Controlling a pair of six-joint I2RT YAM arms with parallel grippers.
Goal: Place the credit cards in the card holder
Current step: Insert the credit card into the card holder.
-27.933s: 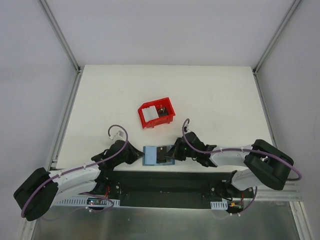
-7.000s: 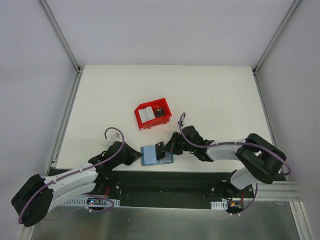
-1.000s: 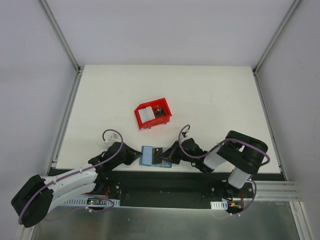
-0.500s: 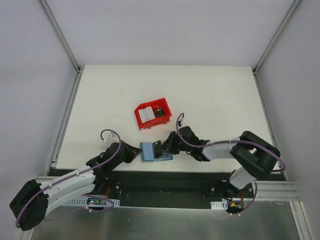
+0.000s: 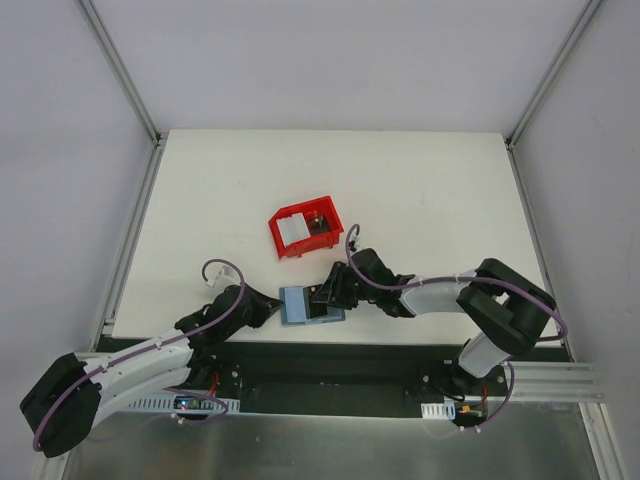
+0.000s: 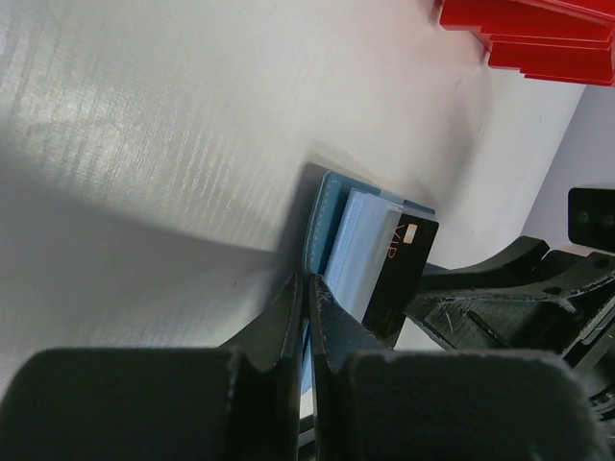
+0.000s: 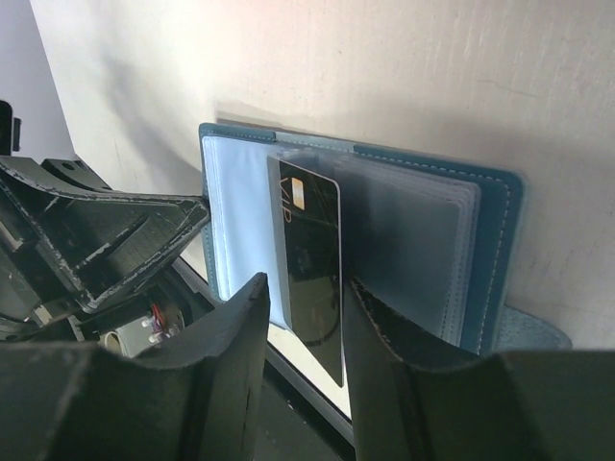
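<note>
The teal card holder [image 5: 297, 304] lies open at the table's near edge, its clear sleeves fanned out [image 7: 423, 240]. My left gripper [image 6: 307, 279] is shut on the edge of its cover [image 6: 327, 216], holding it up. A black credit card [image 7: 309, 240] marked VIP stands partly inside a sleeve, its near end sticking out past the holder. My right gripper [image 7: 303, 283] is open, one finger on each side of that card's free end, with a gap on the left side. In the red bin [image 5: 308, 228] lie a white card [image 5: 291, 229] and a dark one [image 5: 320, 224].
The red bin stands just behind the holder, open side facing up. The table's near edge and the black base rail [image 5: 330, 360] run directly under the holder. Both arms crowd the holder from left and right.
My right gripper has opened from shut and let go of the black card, which stays in the sleeve. The right arm has shifted slightly left and back. The left gripper keeps its hold.
</note>
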